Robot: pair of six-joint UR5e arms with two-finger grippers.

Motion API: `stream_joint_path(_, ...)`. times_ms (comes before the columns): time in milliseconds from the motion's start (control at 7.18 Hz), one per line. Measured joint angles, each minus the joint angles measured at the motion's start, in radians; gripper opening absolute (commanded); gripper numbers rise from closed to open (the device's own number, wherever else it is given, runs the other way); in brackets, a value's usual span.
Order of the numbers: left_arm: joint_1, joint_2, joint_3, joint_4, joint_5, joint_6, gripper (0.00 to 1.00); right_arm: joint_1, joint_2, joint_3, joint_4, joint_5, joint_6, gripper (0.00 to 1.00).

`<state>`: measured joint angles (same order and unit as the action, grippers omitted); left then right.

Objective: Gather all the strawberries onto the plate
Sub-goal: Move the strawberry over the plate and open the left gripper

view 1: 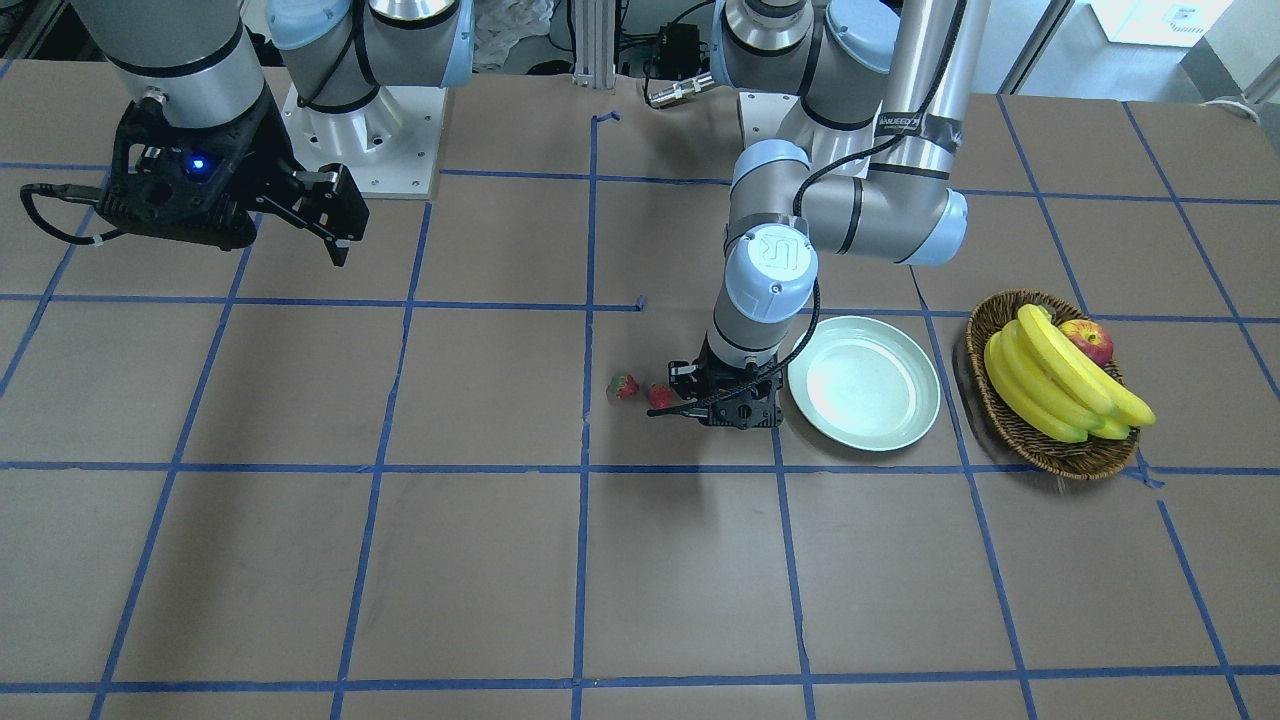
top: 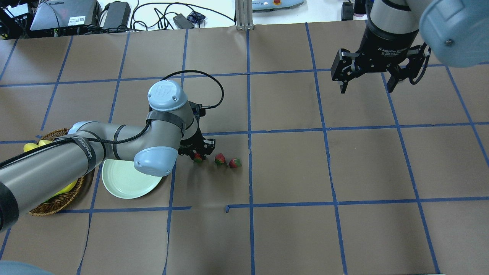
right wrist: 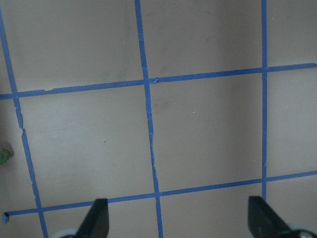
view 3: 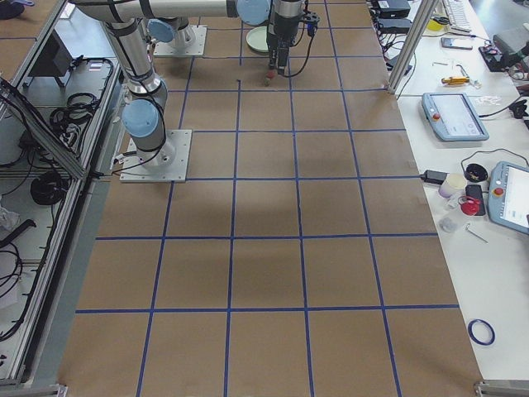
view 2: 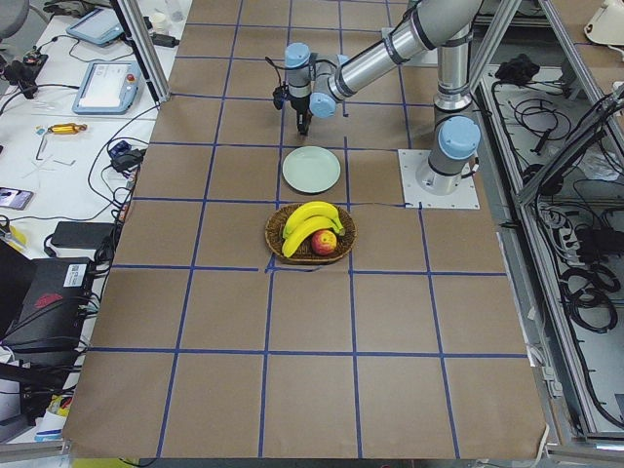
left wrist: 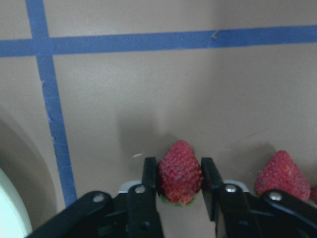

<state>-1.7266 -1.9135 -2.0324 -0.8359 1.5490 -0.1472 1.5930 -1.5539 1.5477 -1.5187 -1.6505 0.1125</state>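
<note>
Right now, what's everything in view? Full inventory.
table: one, brown, blue tape grid.
plate: one, mint green, empty, mid-table.
strawberries: three, red, in a row on the table beside the plate.
wicker basket: one, brown, on the plate's other side.
bananas: one bunch, yellow, in the basket.
apple: one, red-yellow, in the basket.
left gripper: one, black, shut on the end strawberry nearest the plate.
right gripper: one, black, open, empty, raised over bare table.

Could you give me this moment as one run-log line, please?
left gripper: shut on first strawberry | second strawberry, third strawberry: loose on table | plate: empty | right gripper: open, holds nothing
</note>
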Motion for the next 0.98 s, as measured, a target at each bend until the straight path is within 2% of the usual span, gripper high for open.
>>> stream_joint_path(418,0.021,0.046,0.027,-0.017,0.061,0.037,0.30,-0.001,0.001,0.000,-0.004,-0.003,-0.002,1.00)
stream_joint_path(697,0.089,0.094,0.033,-0.080,0.092,0.127,0.31,0.002,0.003,-0.001,-0.016,0.008,-0.007,1.00)
stream_joint_path(975,0.157,0.139,0.023,-0.150,0.113,0.256,0.30,0.023,0.006,-0.001,-0.073,0.076,-0.013,1.00)
